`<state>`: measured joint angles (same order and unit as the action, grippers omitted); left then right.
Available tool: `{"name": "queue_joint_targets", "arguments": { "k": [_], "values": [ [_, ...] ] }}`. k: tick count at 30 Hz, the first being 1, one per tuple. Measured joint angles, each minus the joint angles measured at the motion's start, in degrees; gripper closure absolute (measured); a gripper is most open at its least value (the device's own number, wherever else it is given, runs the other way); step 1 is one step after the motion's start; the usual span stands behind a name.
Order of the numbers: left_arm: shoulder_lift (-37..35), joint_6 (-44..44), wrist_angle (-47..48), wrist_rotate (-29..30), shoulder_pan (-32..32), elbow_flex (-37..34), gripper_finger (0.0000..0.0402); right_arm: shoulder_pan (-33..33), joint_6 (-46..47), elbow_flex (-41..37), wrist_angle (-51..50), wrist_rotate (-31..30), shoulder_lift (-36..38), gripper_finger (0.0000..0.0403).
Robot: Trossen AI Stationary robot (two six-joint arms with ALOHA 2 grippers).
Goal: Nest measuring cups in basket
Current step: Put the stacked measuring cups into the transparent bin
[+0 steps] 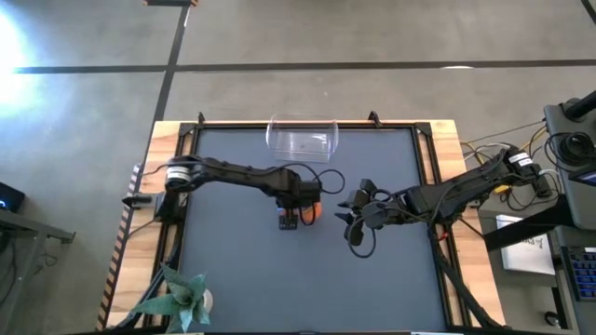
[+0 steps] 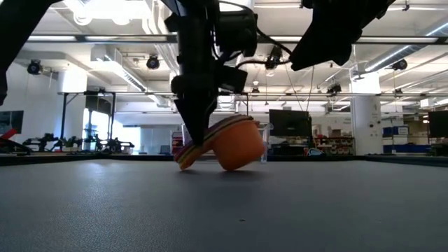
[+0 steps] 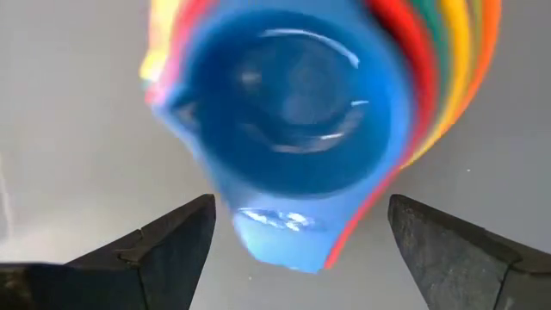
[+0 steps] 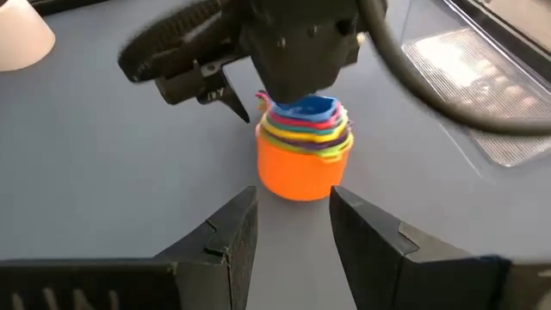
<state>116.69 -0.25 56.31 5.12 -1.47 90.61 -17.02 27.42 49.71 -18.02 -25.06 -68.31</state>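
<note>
Nested stack of small round plastic measuring cups point(image 4: 303, 155), orange outermost, blue innermost, rests mid-table on dark mat, tilted in low view point(image 2: 227, 145)
Left gripper point(image 1: 291, 216) directly over stack, fingers point(image 3: 164, 245) spread either side of blue cup's flat handle point(image 3: 284, 237), not closed on it
Right gripper point(image 1: 350, 216) raised well above table, off to the right of stack, jaws parted, holding nothing
Clear rectangular plastic basket point(image 1: 302, 136) at table's far edge, well apart from cups

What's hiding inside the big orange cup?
Inside the orange cup sits a stack of smaller cups: yellow, green, red and purple rims show, with the blue cup innermost. Their bodies are covered by the orange wall. The left end effector hovers over them.
</note>
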Motion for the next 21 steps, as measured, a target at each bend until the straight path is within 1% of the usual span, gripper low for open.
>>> {"name": "queue_joint_targets", "arguments": {
  "k": [12,15,18,21],
  "values": [
    [-5.97,-0.31,0.31,0.44,-0.02,0.0,0.0074,0.01,-0.2,-0.05,2.05,-0.53,-0.14,0.0268],
    [-7.7,-0.1,0.68,0.5,-0.02,0.0,0.0074,0.17,-2.7,-0.77,8.62,-0.81,-1.68,0.0268],
    [-9.58,0.18,0.72,0.53,-0.02,0.0,0.0074,0.46,-7.71,-1.31,15.79,-0.73,-4.9,0.0268],
    [-11.34,1.18,0.64,0.53,0.2,-0.04,0.0074,0.84,-11.16,-1.33,19.14,-0.62,-8.21,0.0269]
  ]
}}
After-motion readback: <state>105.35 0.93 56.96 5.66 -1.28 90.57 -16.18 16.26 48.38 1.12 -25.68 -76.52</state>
